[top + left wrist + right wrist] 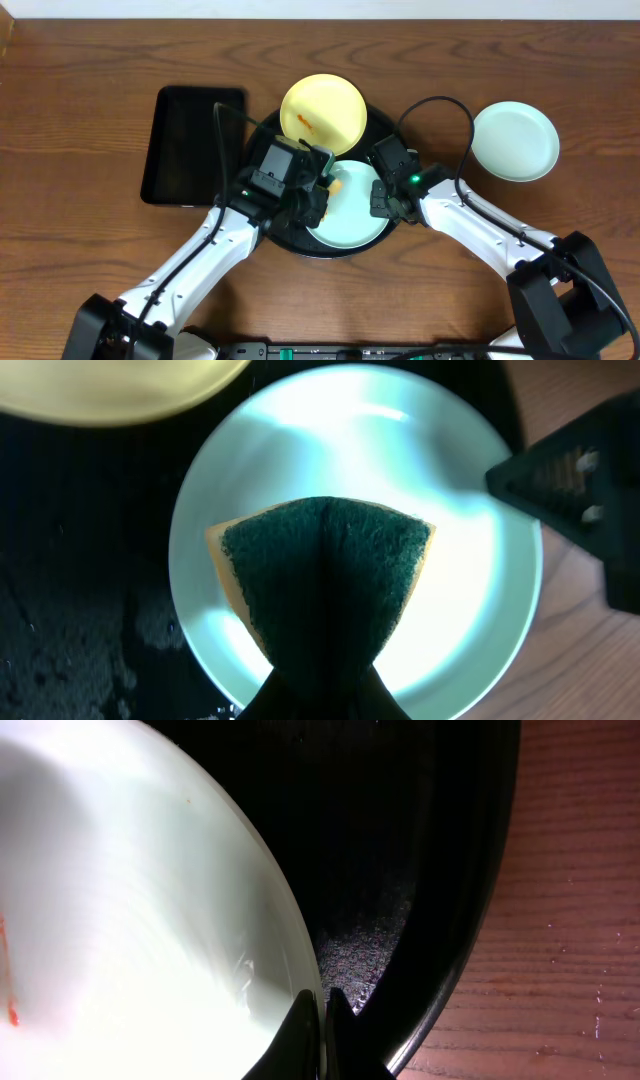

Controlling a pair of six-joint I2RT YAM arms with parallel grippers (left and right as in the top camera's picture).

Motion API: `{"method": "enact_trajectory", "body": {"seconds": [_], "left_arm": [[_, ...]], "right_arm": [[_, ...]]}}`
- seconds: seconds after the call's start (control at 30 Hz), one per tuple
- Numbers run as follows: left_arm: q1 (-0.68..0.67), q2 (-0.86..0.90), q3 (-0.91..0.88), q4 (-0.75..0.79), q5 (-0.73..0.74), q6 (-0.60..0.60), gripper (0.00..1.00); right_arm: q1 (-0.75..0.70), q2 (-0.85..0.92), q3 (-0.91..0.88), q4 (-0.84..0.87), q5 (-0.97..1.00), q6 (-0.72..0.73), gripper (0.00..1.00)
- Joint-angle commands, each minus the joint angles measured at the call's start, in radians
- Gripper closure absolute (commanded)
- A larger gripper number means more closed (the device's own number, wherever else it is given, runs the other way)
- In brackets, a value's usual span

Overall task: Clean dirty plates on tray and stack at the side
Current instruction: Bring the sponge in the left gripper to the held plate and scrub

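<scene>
Two pincers, both closed. My left pincer [318, 198] pinches a folded sponge [325, 575], coarse dark-green scouring face outward over yellow foam, above the left part of a smooth, round, pale mint plate [470, 590] lying on the glossy, speckled black tray [440, 870]; my right pincer [322, 1020] has its fingertips pressed together at that plate's thin right rim, though I cannot tell whether the rim is caught between them. Farther out, a pale yellow plate [322, 110] with orange smears lies at the tray's far edge, and a second mint plate [514, 141] rests on the wood-grain tabletop [100, 250], right of the tray.
</scene>
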Motion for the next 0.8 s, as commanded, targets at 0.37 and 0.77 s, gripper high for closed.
{"method": "enact_trajectory", "body": {"seconds": [0.37,0.77], "left_arm": [[-0.036,0.077,-0.114,0.194,-0.04,-0.058,0.92],[-0.045,0.21,-0.114,0.295,-0.04,-0.103,0.92]], "right_arm": [[-0.003,0.001,-0.01,-0.002,-0.003,-0.016,0.99],[-0.003,0.001,-0.01,-0.005,-0.007,-0.016,0.99]]}}
